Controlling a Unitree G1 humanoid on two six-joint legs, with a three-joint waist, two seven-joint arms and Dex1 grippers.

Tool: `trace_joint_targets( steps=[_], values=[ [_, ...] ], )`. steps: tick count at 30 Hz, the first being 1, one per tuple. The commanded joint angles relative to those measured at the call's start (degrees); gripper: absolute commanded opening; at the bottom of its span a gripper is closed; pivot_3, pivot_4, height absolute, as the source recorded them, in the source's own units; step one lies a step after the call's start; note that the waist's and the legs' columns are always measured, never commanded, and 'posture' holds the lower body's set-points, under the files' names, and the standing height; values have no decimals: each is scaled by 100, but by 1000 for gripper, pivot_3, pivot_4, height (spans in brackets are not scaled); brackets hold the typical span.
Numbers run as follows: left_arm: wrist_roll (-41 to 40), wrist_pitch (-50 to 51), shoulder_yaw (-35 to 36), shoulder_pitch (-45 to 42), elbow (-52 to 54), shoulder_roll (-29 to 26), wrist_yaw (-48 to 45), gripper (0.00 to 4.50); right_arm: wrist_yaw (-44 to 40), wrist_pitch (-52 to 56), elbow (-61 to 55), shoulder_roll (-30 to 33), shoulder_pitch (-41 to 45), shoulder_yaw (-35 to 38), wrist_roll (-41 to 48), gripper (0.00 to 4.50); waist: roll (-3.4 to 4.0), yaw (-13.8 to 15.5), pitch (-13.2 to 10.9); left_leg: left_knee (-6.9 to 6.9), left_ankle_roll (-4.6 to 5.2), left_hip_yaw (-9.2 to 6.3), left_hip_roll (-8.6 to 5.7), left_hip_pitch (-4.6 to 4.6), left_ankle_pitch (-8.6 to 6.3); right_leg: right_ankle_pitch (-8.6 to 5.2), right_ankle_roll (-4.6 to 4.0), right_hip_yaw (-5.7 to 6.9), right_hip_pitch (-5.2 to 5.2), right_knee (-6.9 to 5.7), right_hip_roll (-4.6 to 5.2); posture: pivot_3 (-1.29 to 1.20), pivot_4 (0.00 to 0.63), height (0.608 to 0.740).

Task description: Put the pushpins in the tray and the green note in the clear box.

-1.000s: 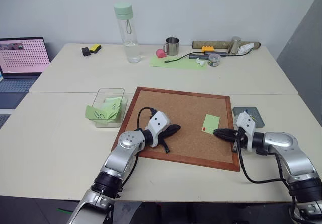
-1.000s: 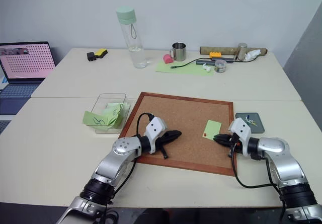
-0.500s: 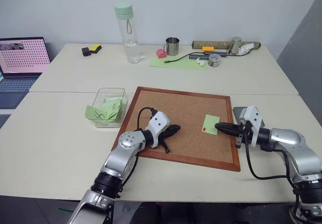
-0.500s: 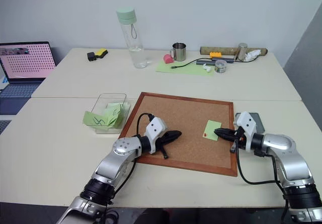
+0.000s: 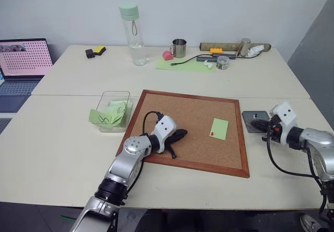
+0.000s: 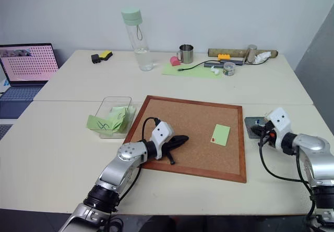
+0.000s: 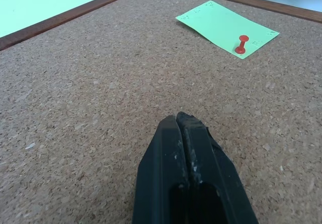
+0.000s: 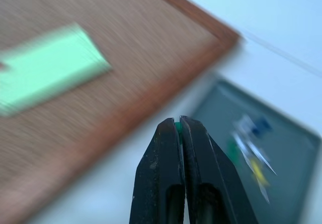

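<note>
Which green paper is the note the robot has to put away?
Find the big corkboard in the middle of the table. The green note lies flat on its right side, smooth and plain, with a red pushpin in one corner. The other green papers are crumpled and scribbled on, in the clear box left of the board.

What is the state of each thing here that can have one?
green note: flat on the corkboard, pinned by one red pushpin
tray: holds several pushpins
clear box: open, crumpled green papers inside
water bottle: upright, capped
laptop: open, screen lit
left end effector: shut, over the corkboard
right end effector: shut, at the tray
</note>
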State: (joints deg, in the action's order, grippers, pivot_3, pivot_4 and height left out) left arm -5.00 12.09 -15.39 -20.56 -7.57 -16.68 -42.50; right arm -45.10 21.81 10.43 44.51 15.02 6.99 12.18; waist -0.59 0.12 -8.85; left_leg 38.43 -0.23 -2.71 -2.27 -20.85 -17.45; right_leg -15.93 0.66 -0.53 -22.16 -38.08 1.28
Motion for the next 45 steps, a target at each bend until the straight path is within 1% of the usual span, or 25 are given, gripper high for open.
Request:
trace_joint_targets(
  steps=[1,5,6,7,10,11,12,16,18,20,22,26,29,33,35,36,40,43,45],
  values=[
    [154,120,-157,153,-272,-21,-13,0,254,-209,39,30,156,80,-204,548,4,0,3,0,0,0,0,0,0,0,0,0,0,0,0,0,150,740],
    [156,125,-160,161,-257,-33,-14,0,387,-223,107,-70,196,138,-212,1275,4,-4,3,1,0,0,0,0,0,0,0,0,1,-1,0,0,150,740],
    [156,129,-162,171,-244,-41,-17,0,377,-226,98,-82,201,154,-180,1579,4,-4,3,1,0,0,0,0,0,0,0,0,1,-1,0,0,150,740],
    [156,132,-163,178,-235,-47,-18,0,367,-232,95,-89,203,165,-158,1734,4,-5,3,1,0,0,0,0,0,0,0,1,1,-1,0,0,150,740],
    [154,131,-159,185,-243,-67,-30,0,362,-210,58,-99,236,260,-60,2472,4,-5,3,1,0,0,0,0,0,0,0,1,1,-1,0,0,150,740],
    [154,132,-159,188,-243,-72,-31,0,369,-176,14,-96,243,301,-26,2644,5,-5,3,1,0,0,0,0,0,0,0,1,1,-1,0,0,150,740],
    [153,131,-159,192,-241,-75,-34,0,257,-168,-139,-40,186,278,-2,2937,5,-4,3,1,0,0,0,0,0,0,0,1,1,-1,0,0,150,740],
    [148,130,-163,192,-236,-80,-47,0,-618,-232,-1306,199,-315,-103,238,3696,7,-5,6,-2,0,-1,0,-1,0,0,1,1,1,0,-1,0,150,740],
    [148,126,-166,188,-241,-83,-56,0,-806,-240,-1728,173,-482,-231,331,3696,5,-5,7,-2,0,-3,1,0,0,-1,1,2,1,1,-2,0,150,740],
    [148,130,-171,182,-235,-86,-63,0,-745,-151,-2147,-68,-515,-470,397,3696,4,-6,8,0,1,-4,1,2,-1,-1,2,3,5,0,-2,0,150,740],
    [147,129,-174,175,-240,-91,-65,0,-648,-152,-2298,-288,-491,-663,350,3696,4,-11,10,1,1,-4,1,5,-1,0,3,2,5,-1,-2,0,150,740],
    [146,132,-182,155,-252,-100,-66,0,-543,-198,-2247,-532,-418,-900,203,3696,2,-5,9,2,0,-7,0,3,0,0,3,3,5,2,-2,0,150,740],
    [155,137,-186,149,-244,-105,-58,0,-367,-221,-1988,-775,-232,-1133,19,3696,1,-5,9,2,0,-7,0,2,0,0,3,3,4,4,-2,0,150,740],
    [153,149,-175,168,-211,-109,-48,0,-288,-340,-1509,-1145,2,-1232,-4,3696,1,-7,10,1,-1,-8,0,4,0,0,2,4,3,1,-2,0,150,740],
    [148,155,-171,178,-205,-109,-43,0,-244,-381,-1333,-1304,85,-1260,-14,3326,1,-9,9,1,-1,-7,0,4,0,0,2,3,3,2,-2,0,150,740],
    [148,156,-171,182,-202,-108,-40,0,-230,-407,-1246,-1361,124,-1270,-24,3261,1,-9,10,1,-1,-8,0,3,0,0,2,4,3,2,-2,0,150,740],
    [144,166,-167,196,-189,-99,-26,0,-239,-569,-942,-1462,198,-1289,-98,2326,1,-10,10,1,-1,-7,0,3,0,0,2,3,2,2,-2,0,150,740],
    [142,169,-161,204,-184,-96,-15,0,-296,-640,-896,-1447,164,-1270,-75,1709,1,-13,10,0,-1,-7,0,3,0,0,2,3,1,2,-2,0,150,740],
    [140,169,-157,209,-183,-98,-10,0,-334,-687,-879,-1426,134,-1272,-68,1393,1,-13,10,0,0,-7,0,3,0,0,2,3,2,2,-2,0,150,740]
  ],
)
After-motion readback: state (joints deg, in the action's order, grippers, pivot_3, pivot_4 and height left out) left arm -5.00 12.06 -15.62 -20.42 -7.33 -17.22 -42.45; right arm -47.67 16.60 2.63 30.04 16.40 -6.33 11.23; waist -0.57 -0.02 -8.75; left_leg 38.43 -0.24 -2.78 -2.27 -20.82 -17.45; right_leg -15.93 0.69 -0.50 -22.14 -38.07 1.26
